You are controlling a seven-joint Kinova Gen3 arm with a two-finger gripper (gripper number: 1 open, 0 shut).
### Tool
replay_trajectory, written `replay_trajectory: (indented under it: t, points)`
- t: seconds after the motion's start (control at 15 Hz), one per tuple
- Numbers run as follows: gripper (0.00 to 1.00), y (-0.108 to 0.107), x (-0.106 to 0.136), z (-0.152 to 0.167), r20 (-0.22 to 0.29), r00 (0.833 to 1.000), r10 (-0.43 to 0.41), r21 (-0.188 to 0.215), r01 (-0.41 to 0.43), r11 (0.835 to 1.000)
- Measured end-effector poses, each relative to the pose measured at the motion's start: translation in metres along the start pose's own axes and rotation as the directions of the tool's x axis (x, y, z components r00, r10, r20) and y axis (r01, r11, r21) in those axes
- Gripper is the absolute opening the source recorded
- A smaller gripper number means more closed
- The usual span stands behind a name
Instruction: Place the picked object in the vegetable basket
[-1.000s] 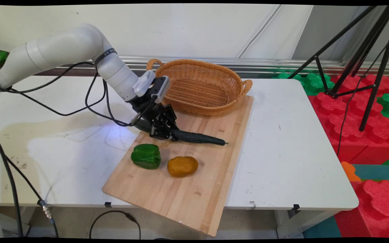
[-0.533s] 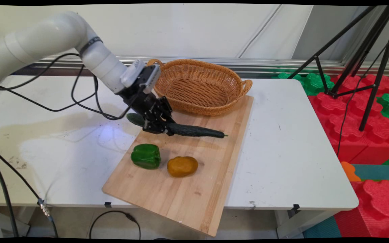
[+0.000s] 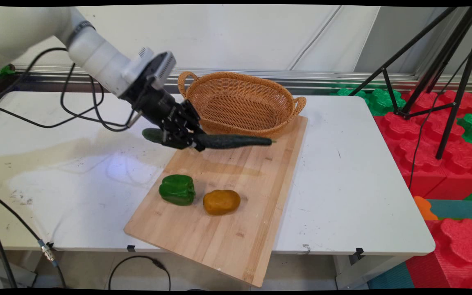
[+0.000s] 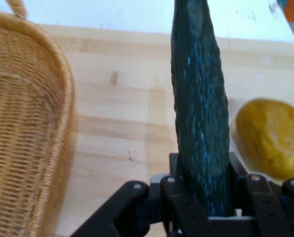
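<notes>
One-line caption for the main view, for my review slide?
The claw holds a cucumber level above a wooden cutting board, beside a wicker basket.

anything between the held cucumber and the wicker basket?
Nothing visible. The hand holds the long dark green cucumber above the wooden cutting board, right in front of the woven wicker basket's near rim.

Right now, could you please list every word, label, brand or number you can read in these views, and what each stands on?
None can be read in either view.
The band round the arm's wrist link carries small marks, too small to read.
The cucumber, basket and cutting board bear no lettering.
</notes>
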Motion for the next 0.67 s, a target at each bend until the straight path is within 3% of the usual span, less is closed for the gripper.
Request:
replay_trajectory:
  t: [0.2,0.67]
  points:
    - [0.0,0.0,0.005,-0.023,-0.035,0.999,-0.024,0.03,0.025,0.999]
    - [0.0,-0.022,0.014,-0.061,-0.111,0.993,-0.041,0.149,0.058,0.987]
